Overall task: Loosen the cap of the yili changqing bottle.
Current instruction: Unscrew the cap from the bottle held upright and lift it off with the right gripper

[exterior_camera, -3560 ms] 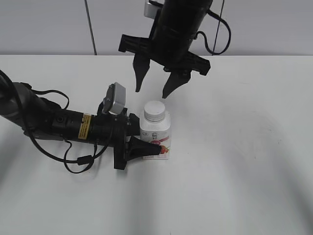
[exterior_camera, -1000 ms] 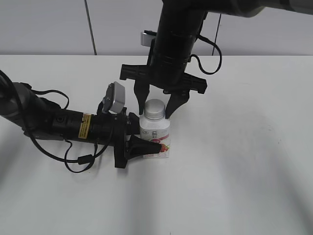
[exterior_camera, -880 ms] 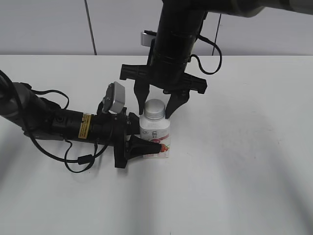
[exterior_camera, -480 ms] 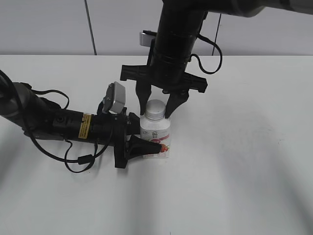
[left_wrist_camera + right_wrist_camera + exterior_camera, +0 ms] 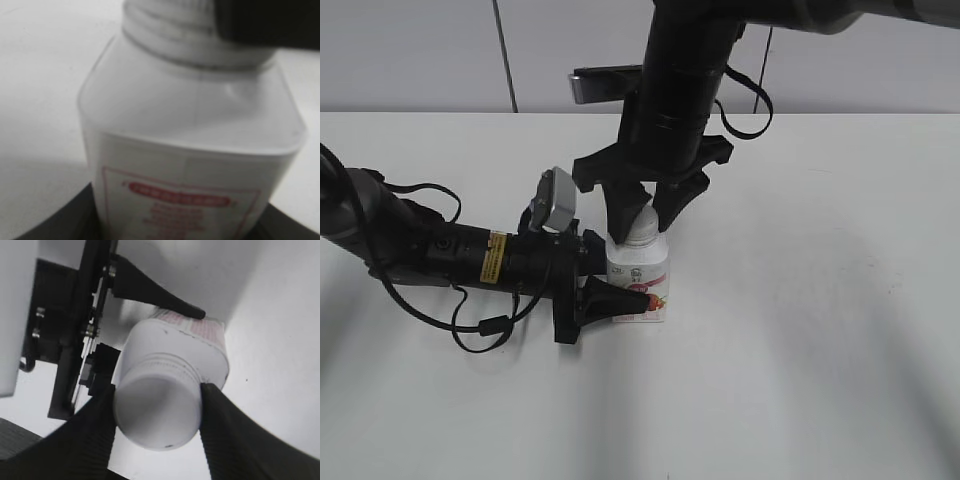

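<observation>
The white yili changqing bottle (image 5: 638, 278) stands upright on the white table, its pink-red strawberry label facing front. My left gripper (image 5: 620, 298) lies low from the left and is shut on the bottle's body. In the left wrist view the bottle (image 5: 190, 150) fills the frame, with the dark jaws at its lower sides. My right gripper (image 5: 642, 222) comes down from above and is shut on the white cap (image 5: 641, 229). In the right wrist view the cap (image 5: 157, 410) sits squeezed between the two black ribbed fingers of the right gripper (image 5: 156, 412).
The white table (image 5: 820, 330) stretches to the right and front of the bottle. A grey wall runs behind it. The left arm's black cable (image 5: 485, 325) loops on the table at the left.
My right gripper has closed its fingers onto the cap and its wrist has turned; a second ago the fingers stood open on either side of the cap. The left gripper and bottle have stayed put.
</observation>
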Robot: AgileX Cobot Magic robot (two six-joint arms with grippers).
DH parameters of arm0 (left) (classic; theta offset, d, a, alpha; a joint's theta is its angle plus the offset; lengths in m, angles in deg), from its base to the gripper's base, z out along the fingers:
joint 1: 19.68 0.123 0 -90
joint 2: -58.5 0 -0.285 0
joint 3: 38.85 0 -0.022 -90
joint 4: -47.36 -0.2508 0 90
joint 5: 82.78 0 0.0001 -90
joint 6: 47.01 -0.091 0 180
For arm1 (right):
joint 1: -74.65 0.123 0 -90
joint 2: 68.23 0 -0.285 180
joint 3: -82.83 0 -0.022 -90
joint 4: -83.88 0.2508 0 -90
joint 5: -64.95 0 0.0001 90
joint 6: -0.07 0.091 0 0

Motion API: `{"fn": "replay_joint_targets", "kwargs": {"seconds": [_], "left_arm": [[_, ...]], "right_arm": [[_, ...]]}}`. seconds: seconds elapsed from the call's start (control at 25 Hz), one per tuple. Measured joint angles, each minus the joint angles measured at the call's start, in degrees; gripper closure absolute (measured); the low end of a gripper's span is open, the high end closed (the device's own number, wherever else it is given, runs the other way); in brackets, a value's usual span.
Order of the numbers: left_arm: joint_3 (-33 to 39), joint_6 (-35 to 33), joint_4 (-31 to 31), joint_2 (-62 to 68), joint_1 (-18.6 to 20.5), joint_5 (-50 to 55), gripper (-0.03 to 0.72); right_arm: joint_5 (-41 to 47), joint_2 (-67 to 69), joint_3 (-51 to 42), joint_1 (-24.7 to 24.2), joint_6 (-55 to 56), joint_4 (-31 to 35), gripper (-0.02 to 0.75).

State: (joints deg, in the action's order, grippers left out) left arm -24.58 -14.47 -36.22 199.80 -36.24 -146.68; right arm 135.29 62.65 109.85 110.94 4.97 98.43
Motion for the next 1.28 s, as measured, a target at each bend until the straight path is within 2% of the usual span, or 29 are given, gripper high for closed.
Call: {"fn": "replay_joint_targets", "kwargs": {"seconds": [0.32,0.72,0.96,1.28], "left_arm": [[0.0,-0.1,-0.1,0.0,0.0,0.0,0.312],[-0.2,-0.1,-0.4,0.0,0.0,-0.1,0.312],[-0.2,-0.1,-0.7,0.0,0.0,-0.1,0.312],[-0.2,0.1,-1.7,0.0,0.0,-0.6,0.315]], "right_arm": [[-0.1,0.0,0.0,0.0,-25.9,-0.9,0.335],[-0.1,-0.2,0.0,0.2,-45.5,-2.8,0.339],[-0.1,-0.2,0.1,0.2,-51.9,-3.3,0.339],[0.1,-2.0,0.6,0.3,-53.4,-4.1,0.342]]}}
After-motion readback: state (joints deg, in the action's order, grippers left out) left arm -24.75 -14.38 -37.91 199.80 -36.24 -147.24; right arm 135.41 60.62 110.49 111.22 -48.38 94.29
